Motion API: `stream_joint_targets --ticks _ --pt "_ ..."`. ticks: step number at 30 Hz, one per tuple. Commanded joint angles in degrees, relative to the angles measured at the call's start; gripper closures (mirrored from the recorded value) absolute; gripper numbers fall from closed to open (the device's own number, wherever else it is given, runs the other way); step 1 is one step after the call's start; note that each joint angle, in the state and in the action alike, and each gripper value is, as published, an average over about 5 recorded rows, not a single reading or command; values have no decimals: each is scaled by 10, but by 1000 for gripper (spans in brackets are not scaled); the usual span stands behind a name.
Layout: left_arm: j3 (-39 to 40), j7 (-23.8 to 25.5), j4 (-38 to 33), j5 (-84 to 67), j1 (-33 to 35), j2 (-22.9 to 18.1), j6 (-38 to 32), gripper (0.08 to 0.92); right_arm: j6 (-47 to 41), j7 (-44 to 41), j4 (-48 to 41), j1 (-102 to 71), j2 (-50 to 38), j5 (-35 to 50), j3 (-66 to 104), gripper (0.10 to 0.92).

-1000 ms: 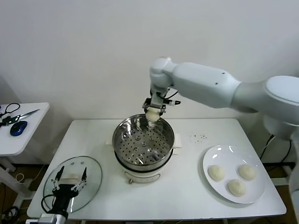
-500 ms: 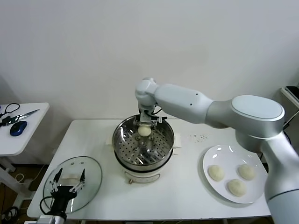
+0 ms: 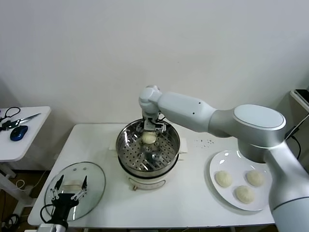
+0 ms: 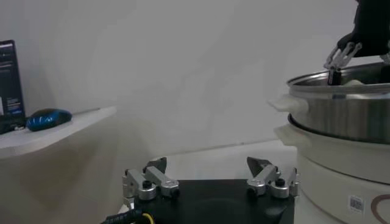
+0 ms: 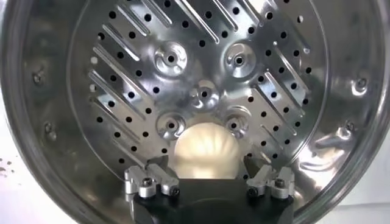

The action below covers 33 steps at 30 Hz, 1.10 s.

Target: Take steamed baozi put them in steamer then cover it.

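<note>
**Inspector A:** We begin with markings. In the left wrist view we find a small square code label [image 4: 354,204] low on the white base of the steamer [image 4: 341,122]; we cannot read it. No brand name is legible in any view.

**Inspector B:** Agreed. The dark upright panel [image 4: 6,85] on the side table in that view carries pale lines of writing, too small to make out. A blue mouse [image 4: 49,117] lies beside it.

**Inspector A:** On the work. The right gripper [image 3: 150,129] hangs inside the steamer, over the far part of the perforated tray [image 5: 201,91]. Its fingers [image 5: 149,179] stand spread on either side of one steamed baozi [image 5: 206,152], which sits on the tray. The pads do not touch it.

**Inspector B:** Only the right wrist view shows that gap at each side; from the head view the arm hides little of the bun. Conversely, only the head view shows the other three baozi [image 3: 223,179] on the white plate [image 3: 227,159], to the right of the steamer.

**Inspector A:** The left gripper [image 3: 69,190] rests idle above the glass lid [image 3: 94,174] at the table's near left, fingers spread apart, holding nothing.
</note>
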Motion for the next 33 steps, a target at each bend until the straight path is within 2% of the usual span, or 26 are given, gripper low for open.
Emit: stream_joint_targets --ticks 1,4,9,17,20,25,33 --pt "-1 0 -5 2 2 0 1 177 -43 -12 93 71 -84 73 1 203" --pt "0 0 -8 3 2 0 1 177 -126 0 147 127 -157 178 -27 203" --pt "3 0 -9 6 3 0 1 177 -314 39 243 232 -289 382 -125 203" --pt "10 0 -12 10 8 -4 0 177 -444 36 310 215 -468 491 -183 203" --pt "10 0 -15 13 9 -5 1 177 -457 32 321 172 -518 490 -183 203" --pt "11 1 -19 19 8 -7 3 177 -462 32 329 36 -574 427 -118 203" --pt "9 1 -20 23 11 -8 4 177 -451 31 275 -171 -576 321 38 203"
